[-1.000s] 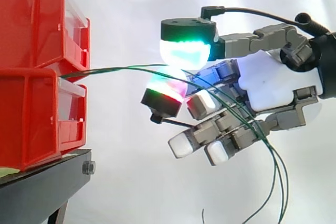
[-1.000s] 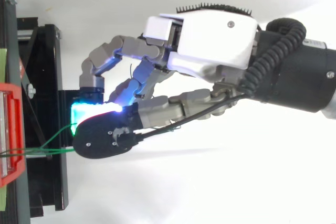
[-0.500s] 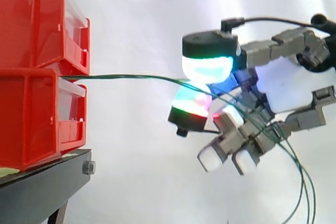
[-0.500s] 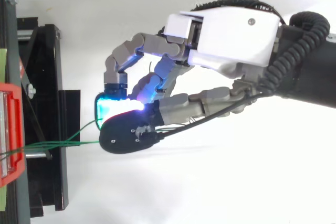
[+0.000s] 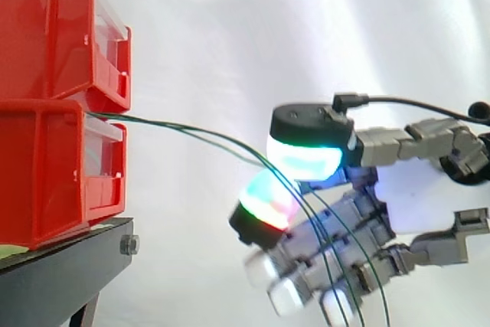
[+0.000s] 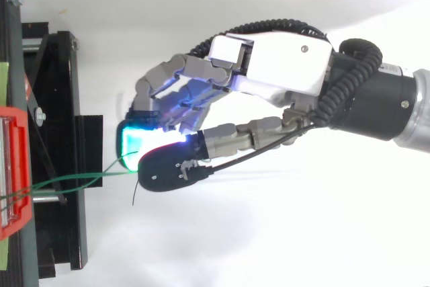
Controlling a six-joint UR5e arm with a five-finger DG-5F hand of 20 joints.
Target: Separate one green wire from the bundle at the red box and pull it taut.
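Thin green wires (image 5: 161, 122) come out between the two stacked red bins (image 5: 53, 105) and slope down to the right in a slack curve. My hand (image 5: 413, 197) hangs right of the bins, below the wires' exit. The thumb pad (image 5: 306, 160) glows cyan-green and a finger pad (image 5: 264, 203) glows green and red. One wire runs between these two pads, then drops past the curled fingers. From above, a green wire (image 6: 80, 179) leads from the red bin (image 6: 15, 166) to the thumb tip of the hand (image 6: 282, 65), and a short loose end dangles beside it.
The bins rest on a black stand (image 5: 69, 266), whose frame (image 6: 60, 132) lies left of the hand in the top view. A white curtain backs the work. Open space separates the bins from the hand.
The hand has dropped lower and shifted slightly away from the bins. The wires, straight and level half a second ago, now sag. The fingers have opened slightly.
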